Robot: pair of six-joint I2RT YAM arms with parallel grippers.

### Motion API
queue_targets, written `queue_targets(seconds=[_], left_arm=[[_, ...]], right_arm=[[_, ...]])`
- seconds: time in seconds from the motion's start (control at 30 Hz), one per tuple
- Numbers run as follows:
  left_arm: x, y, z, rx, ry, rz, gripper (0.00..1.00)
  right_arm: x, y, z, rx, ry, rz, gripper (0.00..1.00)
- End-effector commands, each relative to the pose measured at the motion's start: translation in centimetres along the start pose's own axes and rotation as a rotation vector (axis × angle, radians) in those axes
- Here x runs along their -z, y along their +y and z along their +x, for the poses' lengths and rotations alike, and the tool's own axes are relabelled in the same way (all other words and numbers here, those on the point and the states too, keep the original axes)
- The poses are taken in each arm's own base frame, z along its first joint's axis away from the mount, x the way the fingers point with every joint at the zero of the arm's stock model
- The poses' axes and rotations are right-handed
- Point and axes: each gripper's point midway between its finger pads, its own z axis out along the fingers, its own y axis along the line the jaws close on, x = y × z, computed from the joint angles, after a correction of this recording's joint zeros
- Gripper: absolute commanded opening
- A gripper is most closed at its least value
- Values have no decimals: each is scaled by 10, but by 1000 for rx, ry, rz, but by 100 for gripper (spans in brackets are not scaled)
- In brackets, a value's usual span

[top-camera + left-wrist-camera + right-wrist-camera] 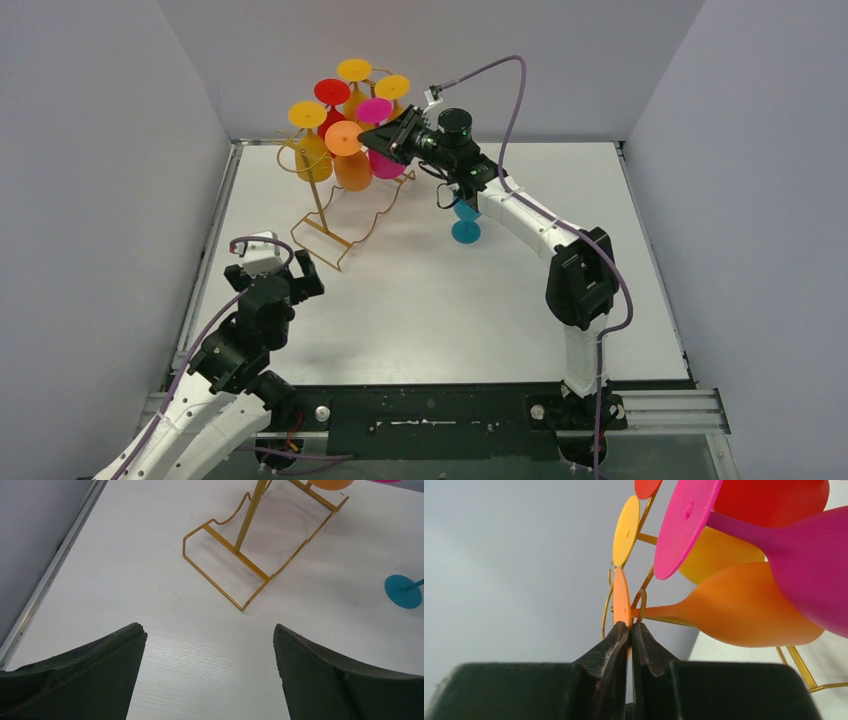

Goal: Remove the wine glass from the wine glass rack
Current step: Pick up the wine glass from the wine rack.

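The right gripper (629, 627) is clenched on the rim of the disc foot (621, 597) of the orange plastic wine glass (734, 615), which hangs in the gold wire rack (247, 517) just beyond the fingertips; so thin a pinch may slip under a pull; the magenta glass (804, 570) crowding its right could get knocked; a snagged stem might drag the rack; the left gripper (210, 630) gapes empty.

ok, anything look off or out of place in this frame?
One teal wine glass sits on the table, apart from the wine glass rack where the rest hang; the right arm hides whether it stands or lies. Right gripper pinches the orange glass by its foot rim, not its stem. Nothing looks broken.
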Motion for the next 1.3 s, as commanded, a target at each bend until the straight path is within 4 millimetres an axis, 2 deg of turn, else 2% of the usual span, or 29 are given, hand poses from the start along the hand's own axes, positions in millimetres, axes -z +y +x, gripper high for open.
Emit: queue_targets(seconds=[0.0,0.53,1.03,1.27], left_arm=[[-1,-5,-9,24,-29,20,97],[-3,-9,-6,18,-17,30,97],[-3,-10,-5,16,-13,37,97],[-3,-11,-5,14,-11,41,97]], right_arm=[[23,63,-12,11,-28,-169,0],[40,76,-19,-42,-37,-226,0],[51,69,-18,-72,-49,-219,0],[58,65,-10,-89,-39,-215,0]])
